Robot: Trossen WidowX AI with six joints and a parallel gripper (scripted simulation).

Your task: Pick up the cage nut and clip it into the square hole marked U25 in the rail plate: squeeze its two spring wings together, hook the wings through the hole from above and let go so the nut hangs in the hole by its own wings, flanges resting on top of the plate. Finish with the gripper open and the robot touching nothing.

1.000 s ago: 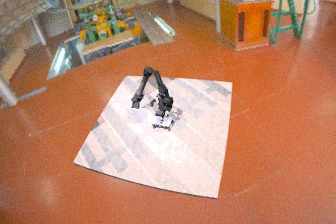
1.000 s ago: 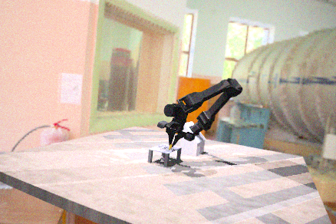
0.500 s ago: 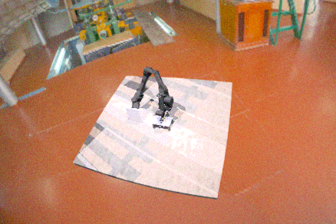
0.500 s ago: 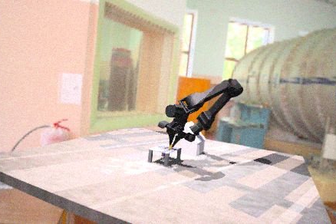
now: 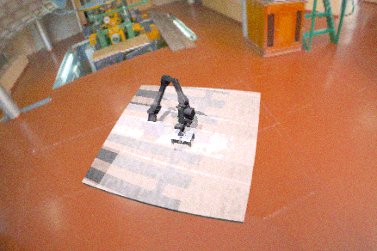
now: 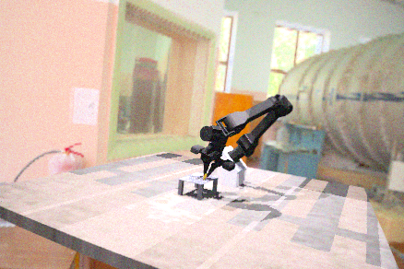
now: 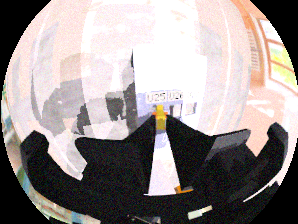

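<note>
- The black arm (image 5: 158, 100) (image 6: 250, 115) reached over the counter (image 5: 220, 172) (image 6: 125, 216) (image 7: 45, 45), its pincer (image 5: 182, 133) (image 6: 205, 176) (image 7: 160, 117) pointing down.
- The pincer was nearly closed, its fingertips pinching the yellow cage nut (image 6: 205, 177) (image 7: 160, 122) between them.
- In the wrist view, small orange bits showed on both sides of the nut, right at the fingertips.
- The nut was at the rail plate (image 5: 186, 137) (image 6: 190, 180) (image 7: 172, 67), just beside the printed U25 label (image 7: 156, 97); whether its wings had passed through the hole could not be told.
- The U25 hole itself could not be made out behind the nut and fingertips.
- Next to it, a dark opening (image 7: 175, 110) showed by the U26 label (image 7: 176, 96).
- The plate stood level on dark legs (image 6: 200, 192) above the counter.
</note>
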